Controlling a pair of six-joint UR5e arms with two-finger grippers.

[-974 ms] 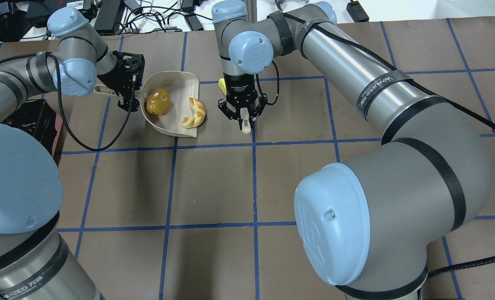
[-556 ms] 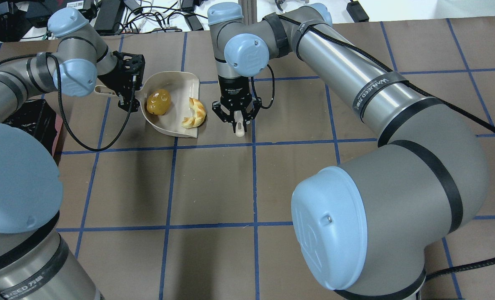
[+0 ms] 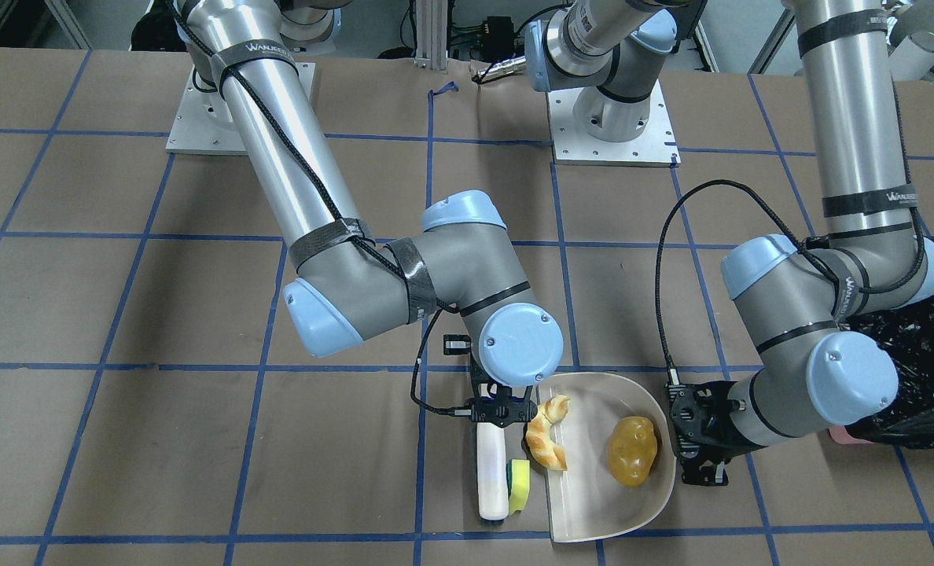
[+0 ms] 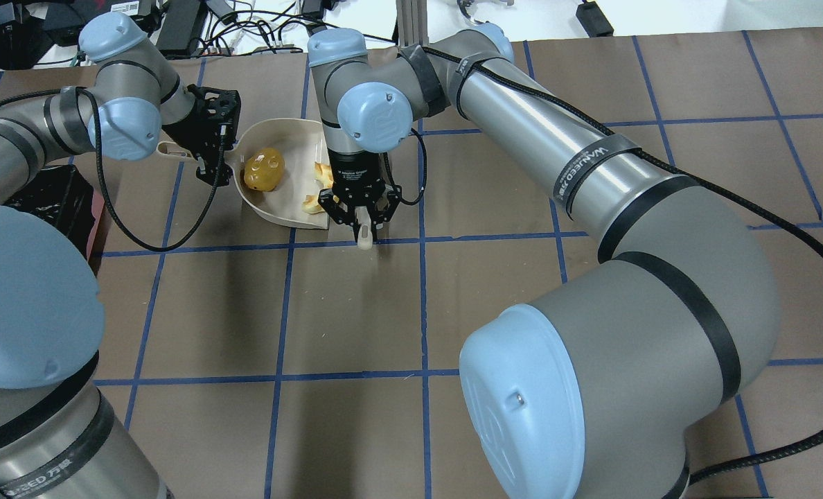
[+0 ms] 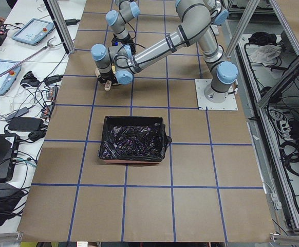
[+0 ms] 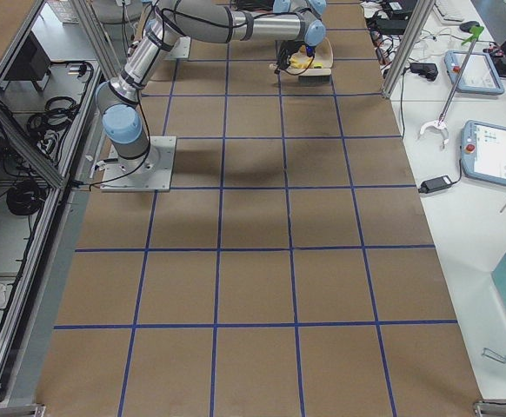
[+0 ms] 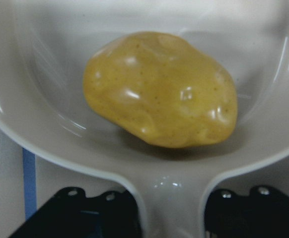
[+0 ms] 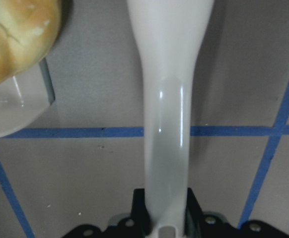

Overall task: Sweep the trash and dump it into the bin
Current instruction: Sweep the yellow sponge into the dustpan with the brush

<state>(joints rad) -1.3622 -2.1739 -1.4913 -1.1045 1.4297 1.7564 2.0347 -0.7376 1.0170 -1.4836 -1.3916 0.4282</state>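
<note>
The beige dustpan (image 3: 593, 534) lies on the table with the potato-like lump (image 3: 633, 450) and the croissant (image 3: 547, 436) inside. My left gripper (image 3: 699, 448) is shut on the dustpan's handle (image 7: 172, 198), and the lump (image 7: 159, 89) fills the left wrist view. My right gripper (image 3: 502, 413) is shut on the beige brush (image 3: 492, 472), which stands just outside the pan's open lip. The yellow-and-green sponge (image 3: 519, 485) lies on the table between the brush and the lip. In the overhead view my right wrist hides the sponge. The right wrist view shows the brush handle (image 8: 169, 124) and the croissant (image 8: 15, 34).
The pink bin with its black bag (image 5: 133, 140) (image 3: 923, 354) stands on the robot's left, beside my left arm. The brown table (image 4: 356, 312) is marked with a blue tape grid. Cables and devices lie beyond its far edge (image 4: 197, 28).
My right gripper has moved left with the brush, up to the dustpan's lip. The sponge, seen earlier behind the wrist, is now hidden in the overhead view. The left arm and the dustpan have not moved.
</note>
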